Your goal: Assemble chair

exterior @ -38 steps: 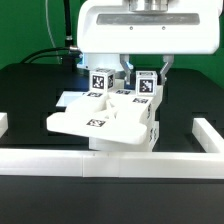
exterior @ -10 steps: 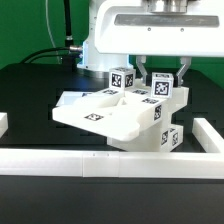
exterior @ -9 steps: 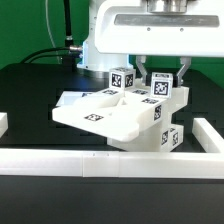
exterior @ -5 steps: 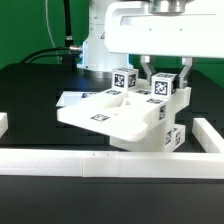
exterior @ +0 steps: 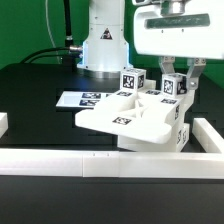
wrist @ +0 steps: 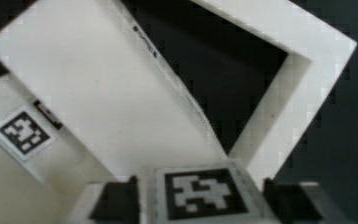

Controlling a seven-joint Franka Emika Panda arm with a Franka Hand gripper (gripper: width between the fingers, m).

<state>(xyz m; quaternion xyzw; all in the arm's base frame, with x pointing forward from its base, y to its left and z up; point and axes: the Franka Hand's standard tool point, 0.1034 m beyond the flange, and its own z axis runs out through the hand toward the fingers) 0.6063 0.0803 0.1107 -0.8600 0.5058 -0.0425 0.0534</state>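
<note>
Chair (exterior: 135, 118), partly joined, sits on black table (exterior: 40, 90) toward exterior view's right, near border wall (exterior: 100, 160), marker board (exterior: 85, 99) behind it. Gripper (exterior: 176, 85) over its far upper corner, fingers (wrist: 304, 197) flanking tagged block; probably pinching it, contact not clearly shown. Looks rigid, light, smooth plastic, likely slippery; blocky tagged posts best for hold. Wrist view cropped, joints hidden, underside unseen.
</note>
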